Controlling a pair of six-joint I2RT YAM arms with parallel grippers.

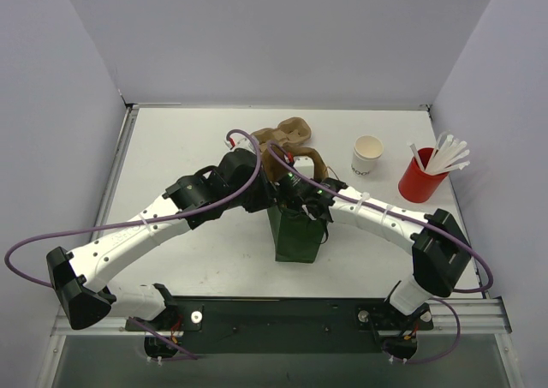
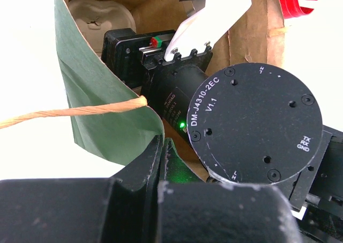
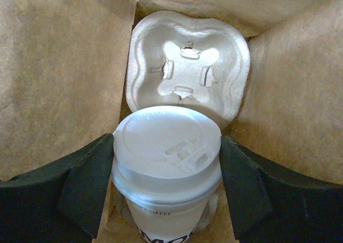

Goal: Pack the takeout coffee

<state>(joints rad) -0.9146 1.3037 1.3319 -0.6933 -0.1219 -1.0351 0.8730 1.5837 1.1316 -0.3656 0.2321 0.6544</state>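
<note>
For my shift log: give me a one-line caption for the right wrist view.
Right gripper holds the lidded takeout coffee inside the paper bag, next to the empty slot of a pulp cup carrier.

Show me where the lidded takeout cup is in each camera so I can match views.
Top external: not visible; hidden under both arms, inside the paper bag.
Left wrist: not visible; the right arm's wrist blocks the bag mouth.
Right wrist: lower centre, takeout cup gripped by the right pincer, in front of the pulp tray.
Shared landmark: the paper bag, green outside, brown inside, in all three.
</note>
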